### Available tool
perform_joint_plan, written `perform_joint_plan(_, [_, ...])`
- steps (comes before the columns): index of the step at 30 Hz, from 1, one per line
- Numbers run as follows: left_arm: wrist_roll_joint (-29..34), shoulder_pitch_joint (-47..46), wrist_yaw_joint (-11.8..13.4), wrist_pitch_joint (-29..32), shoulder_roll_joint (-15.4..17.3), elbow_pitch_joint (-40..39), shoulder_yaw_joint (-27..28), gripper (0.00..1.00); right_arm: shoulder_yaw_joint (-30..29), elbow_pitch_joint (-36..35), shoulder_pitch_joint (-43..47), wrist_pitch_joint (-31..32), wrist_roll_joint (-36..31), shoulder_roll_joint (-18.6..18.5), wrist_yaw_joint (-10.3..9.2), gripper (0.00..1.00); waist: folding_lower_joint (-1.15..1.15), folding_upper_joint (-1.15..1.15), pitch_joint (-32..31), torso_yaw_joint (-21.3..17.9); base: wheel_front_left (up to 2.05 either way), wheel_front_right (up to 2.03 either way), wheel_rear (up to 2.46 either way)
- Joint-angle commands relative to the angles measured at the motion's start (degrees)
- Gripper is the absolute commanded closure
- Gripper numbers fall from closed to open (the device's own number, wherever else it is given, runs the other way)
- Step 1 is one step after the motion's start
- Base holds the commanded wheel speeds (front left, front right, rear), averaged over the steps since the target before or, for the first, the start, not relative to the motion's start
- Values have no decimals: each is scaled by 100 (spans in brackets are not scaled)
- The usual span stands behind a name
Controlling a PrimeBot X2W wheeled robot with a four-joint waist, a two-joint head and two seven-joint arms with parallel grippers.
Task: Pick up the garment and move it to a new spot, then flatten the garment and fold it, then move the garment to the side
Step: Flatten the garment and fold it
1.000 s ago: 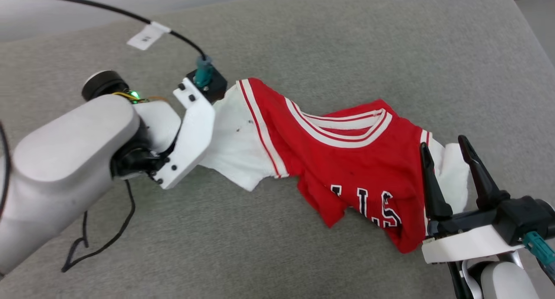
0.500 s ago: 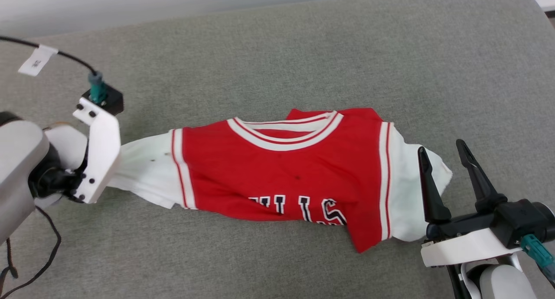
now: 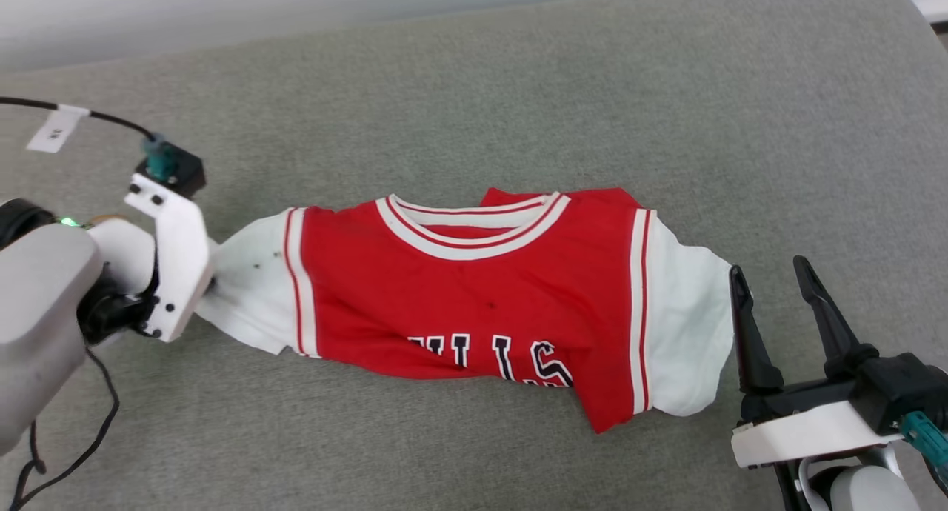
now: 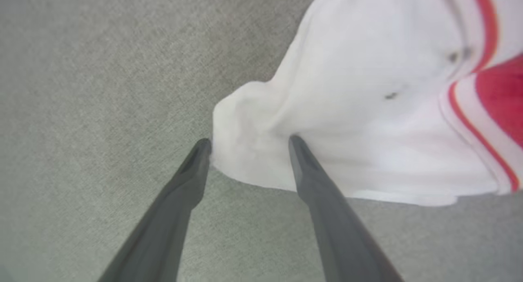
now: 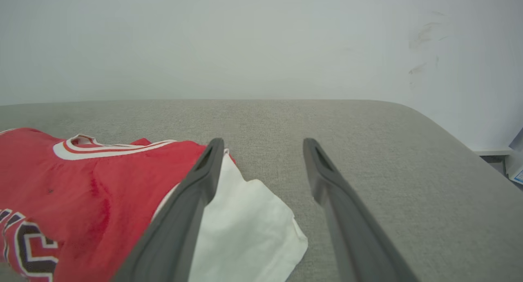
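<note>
The red basketball-style T-shirt with white short sleeves and red-white stripe trim (image 3: 474, 296) lies front up, stretched sideways across the grey fabric-covered cushion (image 3: 518, 89). Its collar points away from the robot, and the black white-outlined letters run off its near edge, where the cloth is rumpled. At the sleeve on the robot's left, the left gripper (image 4: 249, 141) has its two dark fingers spread wide, the bunched sleeve end lying loose between the tips, not pinched. The right gripper (image 3: 769, 266) stands wide open and holds nothing, just beside the other sleeve. A black cable (image 3: 111, 118) with a white tag (image 3: 53, 129) runs to the left wrist.
</note>
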Motion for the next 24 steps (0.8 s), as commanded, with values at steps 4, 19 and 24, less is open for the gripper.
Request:
perform_joint_plan(4, [-2,-387,-92,3,-69,-30,55,0,-80,32,110,-13,16,19,-4,0,0,0,-308,263,0,0,0])
perform_joint_plan(19, [-47,-913,-151,1153,186,-274,-15,0,35,-104,-57,-13,36,17,-4,0,0,0,0,30,0,0,0])
perform_joint_plan(24, [172,-650,-123,1205,169,-213,-54,0,48,-123,-173,-13,71,18,-4,0,0,0,264,-115,0,0,0])
